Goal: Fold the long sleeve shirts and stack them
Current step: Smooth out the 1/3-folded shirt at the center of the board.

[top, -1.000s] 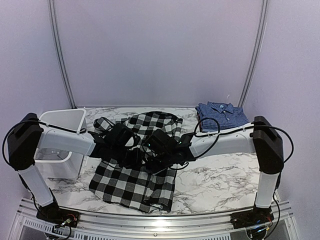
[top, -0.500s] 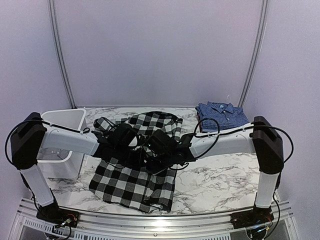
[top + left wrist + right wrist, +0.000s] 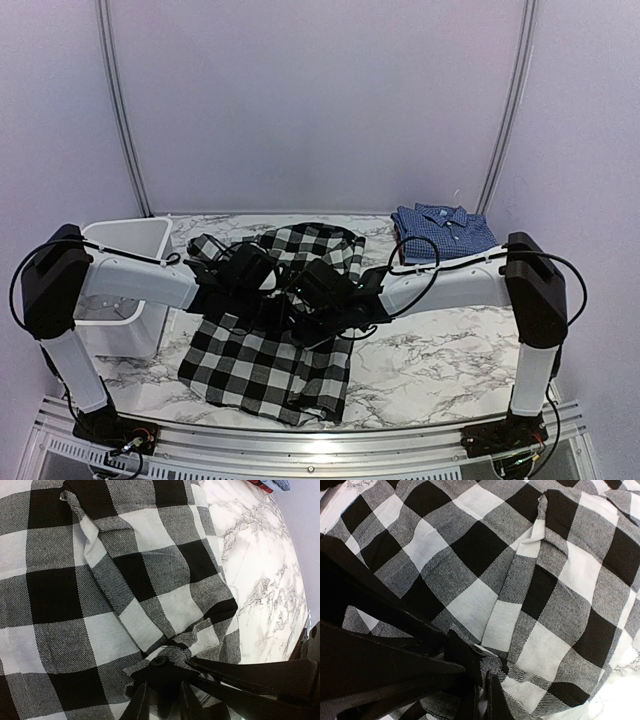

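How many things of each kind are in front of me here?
Shirts: 3 (black-and-white checked shirt, blue checked shirt, red shirt under the blue one)
Bins: 1 (white plastic bin)
Robot arms: 2 (left arm, right arm)
Total: 6

I can't read any text, label, brand or number in any view. The black-and-white check shirt (image 3: 262,360) shows me only its checks from the top and from both wrists. The blue shirt (image 3: 445,230) and the white bin (image 3: 125,240) are too small for me to make out any tag or print.
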{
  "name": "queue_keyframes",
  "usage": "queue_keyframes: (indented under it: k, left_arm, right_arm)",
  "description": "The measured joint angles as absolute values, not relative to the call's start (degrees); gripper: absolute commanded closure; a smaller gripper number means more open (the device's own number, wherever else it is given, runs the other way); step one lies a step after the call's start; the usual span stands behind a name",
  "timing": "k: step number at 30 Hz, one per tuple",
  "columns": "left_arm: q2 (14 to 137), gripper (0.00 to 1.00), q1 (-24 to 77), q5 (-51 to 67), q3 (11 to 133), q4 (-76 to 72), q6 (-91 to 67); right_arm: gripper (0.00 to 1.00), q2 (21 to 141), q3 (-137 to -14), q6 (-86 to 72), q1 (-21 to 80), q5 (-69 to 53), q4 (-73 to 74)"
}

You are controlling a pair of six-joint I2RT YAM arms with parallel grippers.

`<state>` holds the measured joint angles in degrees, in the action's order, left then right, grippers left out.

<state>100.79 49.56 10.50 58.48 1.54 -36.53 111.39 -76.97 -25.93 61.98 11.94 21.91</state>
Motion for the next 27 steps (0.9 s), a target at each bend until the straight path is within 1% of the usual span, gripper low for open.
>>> queue_keyframes:
  k: [7, 27]
  left_arm:
    - [101.1, 0.80, 49.9, 9.7, 59.4, 1.9, -35.3]
    - [101.6, 0.81, 50.8, 8.4, 58.8, 3.0, -35.1]
  right_arm:
    - [1.00, 111.4, -77.0, -26.0, 62.0, 12.0, 21.9]
    - [1.00, 111.0, -75.5, -26.9, 61.1, 10.8, 21.4]
